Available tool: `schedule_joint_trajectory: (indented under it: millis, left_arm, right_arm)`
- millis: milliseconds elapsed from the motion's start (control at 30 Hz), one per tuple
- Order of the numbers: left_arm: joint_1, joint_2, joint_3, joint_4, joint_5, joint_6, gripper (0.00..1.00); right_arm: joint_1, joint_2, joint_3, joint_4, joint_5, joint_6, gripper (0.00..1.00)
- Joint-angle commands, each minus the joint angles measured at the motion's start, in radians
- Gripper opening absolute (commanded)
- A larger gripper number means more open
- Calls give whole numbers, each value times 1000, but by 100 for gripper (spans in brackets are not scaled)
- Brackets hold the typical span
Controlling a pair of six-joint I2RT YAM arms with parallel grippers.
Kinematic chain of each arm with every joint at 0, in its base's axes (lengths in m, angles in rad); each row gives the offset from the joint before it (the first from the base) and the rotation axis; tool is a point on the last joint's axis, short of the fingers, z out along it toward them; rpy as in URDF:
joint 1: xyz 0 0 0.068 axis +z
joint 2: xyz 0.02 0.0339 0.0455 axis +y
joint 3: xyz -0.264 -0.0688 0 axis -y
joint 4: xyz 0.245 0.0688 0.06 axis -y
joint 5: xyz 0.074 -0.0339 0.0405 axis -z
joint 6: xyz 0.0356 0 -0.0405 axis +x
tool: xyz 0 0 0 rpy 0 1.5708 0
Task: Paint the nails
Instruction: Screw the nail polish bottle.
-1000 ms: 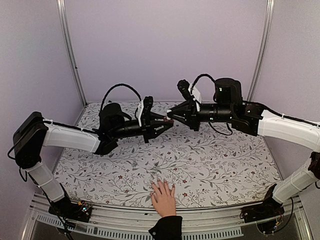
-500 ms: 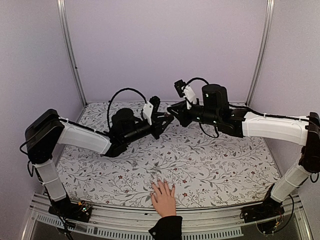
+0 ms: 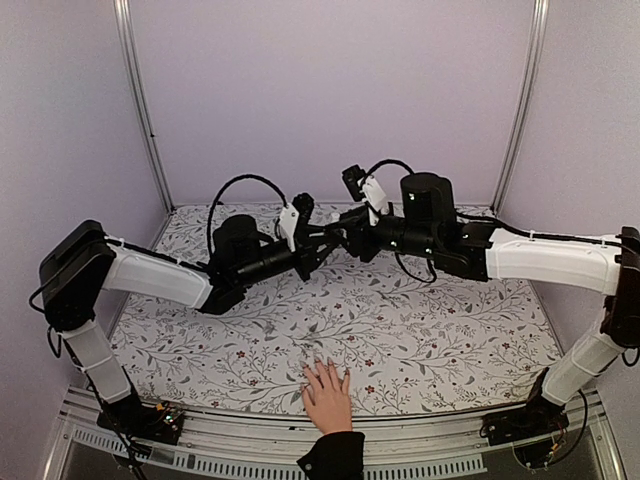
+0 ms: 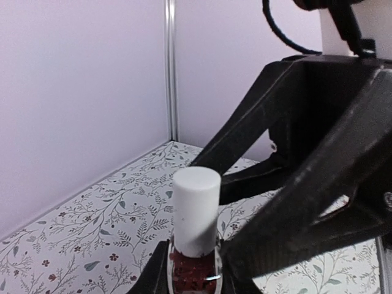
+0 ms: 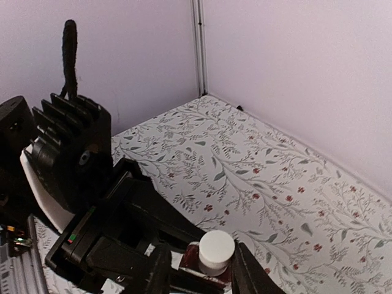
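Left gripper (image 3: 326,240) clamps the dark-red polish bottle (image 4: 194,277) mid-air, right gripper (image 5: 204,269) sits slightly open around its white cap (image 5: 217,247), and the nails (image 3: 322,365), on the hand (image 3: 328,400) at the near edge of the table (image 3: 450,330), look tiny and slick, so I'd guess brush-touch only, no grabbing.

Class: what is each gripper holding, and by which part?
The left gripper holds the bottle by its dark-red glass body. The right gripper holds nothing; its fingers flank the white cap, apart.
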Motion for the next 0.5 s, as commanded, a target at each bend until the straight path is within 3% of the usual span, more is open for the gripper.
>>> schedule_joint_trajectory:
  millis: [0, 200, 467]
  left_arm:
    - [53, -85, -48, 55, 325, -19, 0]
    - [79, -107, -33, 6, 692, -5, 0]
    - [75, -68, 15, 15, 947, -61, 0]
  right_arm:
    - [23, -81, -41, -14, -128, -26, 41]
    - [4, -158, -91, -24, -276, -114, 48]
    - [2, -189, -70, -94, -515, -201, 43]
